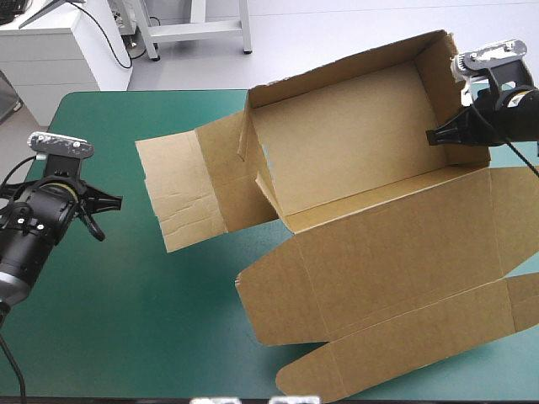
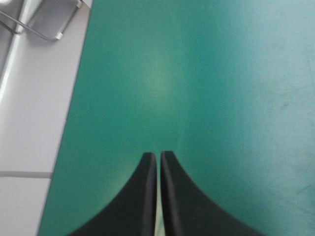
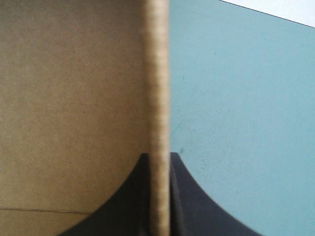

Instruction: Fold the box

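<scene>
- While my right gripper (image 1: 440, 135) was pinched all but closed on the box (image 1: 354, 151), its 2 black fingers clamped the right end wall (image 3: 157, 73), 1 finger inside the tray and 1 outside.
- My left gripper (image 2: 158, 154) was closed to a single point with nothing in it. It hovered over the bare teal-green cover (image 1: 126, 320) near the table's left edge, well apart from the box.
- The box sat on the table's right half with its walls raised on the far side. The lid (image 1: 404, 269) lay flat toward the near edge, and a side flap (image 1: 181, 189) spread out toward the left.
- I judged the board light and stiff across its panels, bending readily only along its scored creases. A hard pinch could crush the thin edge, so a wall's top edge or a flap's free edge seemed the best hold.
- Only the high view showed the whole shape and how far apart my 2 arms were.
- Only the right wrist view showed the board's edge running between my fingers, with brown inner face on 1 side and cover on the other.
- My left wrist view showed only the cover and the table's edge, with no box in it.
</scene>
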